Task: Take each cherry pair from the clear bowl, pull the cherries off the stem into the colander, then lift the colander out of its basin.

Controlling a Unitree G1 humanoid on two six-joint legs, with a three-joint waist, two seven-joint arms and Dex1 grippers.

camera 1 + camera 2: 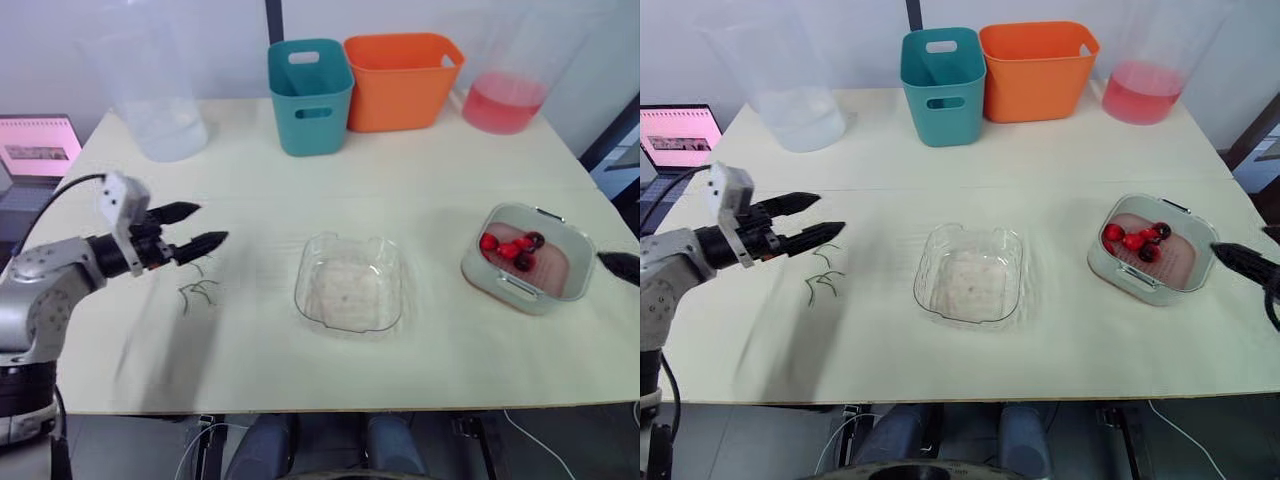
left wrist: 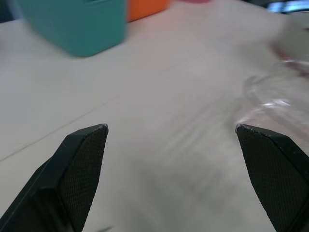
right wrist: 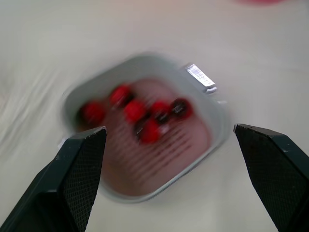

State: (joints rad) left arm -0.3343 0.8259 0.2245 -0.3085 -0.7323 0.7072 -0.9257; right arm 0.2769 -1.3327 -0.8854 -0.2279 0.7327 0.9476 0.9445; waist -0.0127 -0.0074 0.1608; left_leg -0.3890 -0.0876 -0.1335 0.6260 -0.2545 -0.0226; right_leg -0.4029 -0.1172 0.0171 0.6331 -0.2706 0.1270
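My left arm (image 1: 45,280) comes in from the left, forearm about level, wrist aimed right across the scene. My left gripper (image 1: 208,224): both fingers (image 2: 82,164) spread wide, empty between them. My right gripper (image 3: 170,127) sits at the right edge, tips aimed left. Its fingers (image 3: 79,174) are also spread wide and empty.

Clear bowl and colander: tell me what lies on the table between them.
Nothing: between the clear bowl and the colander the table is bare, as both eye views show.
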